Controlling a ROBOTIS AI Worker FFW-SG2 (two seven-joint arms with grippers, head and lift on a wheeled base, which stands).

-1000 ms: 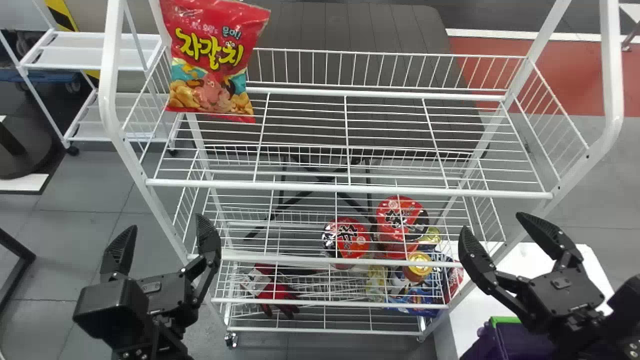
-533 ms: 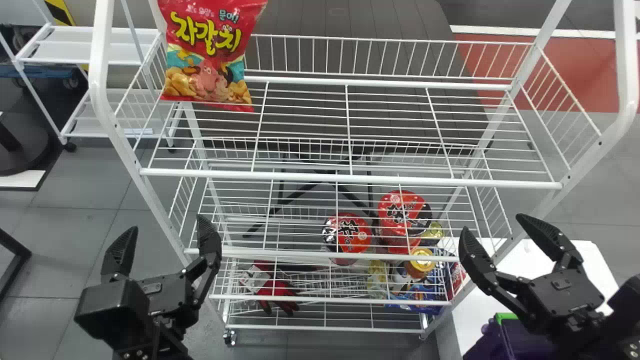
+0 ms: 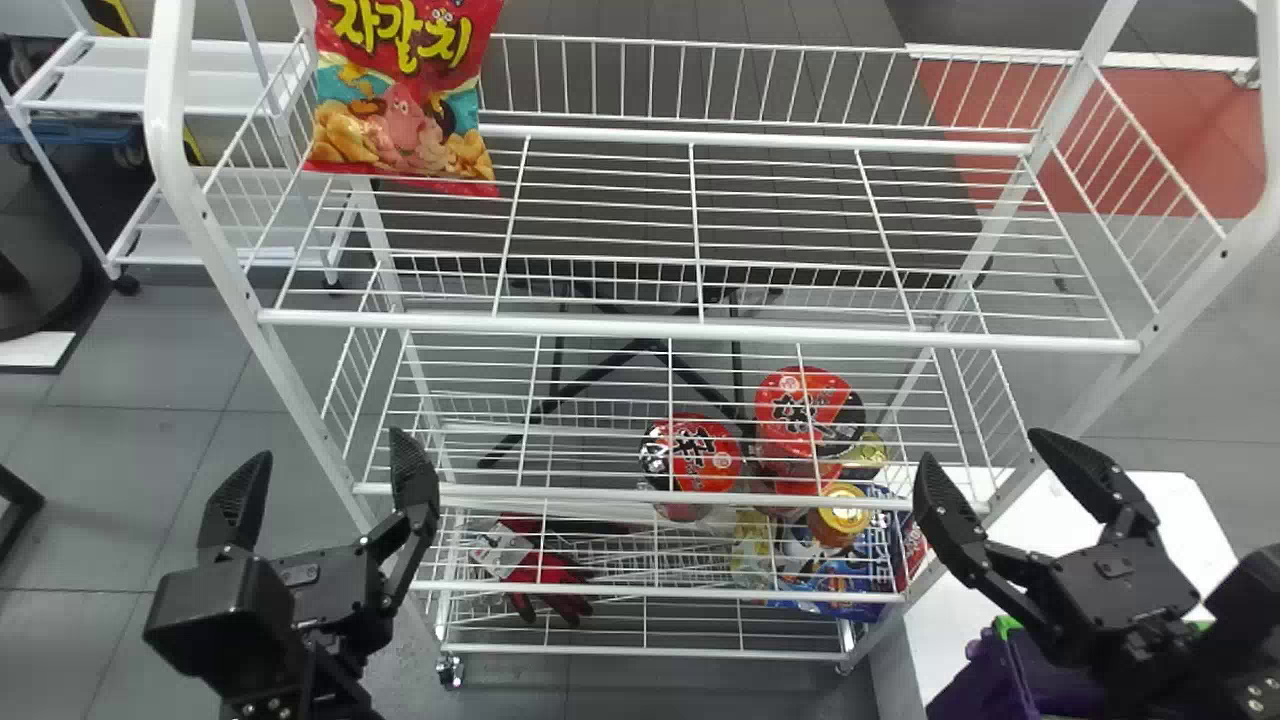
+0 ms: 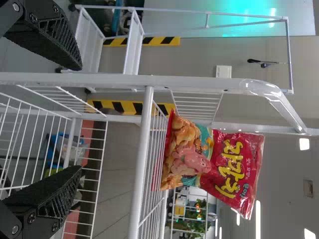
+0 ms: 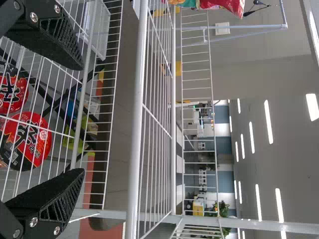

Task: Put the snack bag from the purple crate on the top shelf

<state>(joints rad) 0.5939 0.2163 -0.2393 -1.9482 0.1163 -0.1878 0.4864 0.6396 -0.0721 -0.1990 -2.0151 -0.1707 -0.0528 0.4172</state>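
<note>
Two red-topped tubs (image 3: 705, 462), gold-lidded jar (image 3: 842, 518); red glove (image 3: 548, 572) farther left.

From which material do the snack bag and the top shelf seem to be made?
The snack bag looks like glossy plastic film, given its highlights and creases. The top shelf is probably metal, smoothly coated white, judging by its slim wires.

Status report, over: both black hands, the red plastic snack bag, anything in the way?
Left hand, right hand: open, empty. Snack bag standing at left end of white wire top shelf. Possible snag: white metal left front post.
</note>
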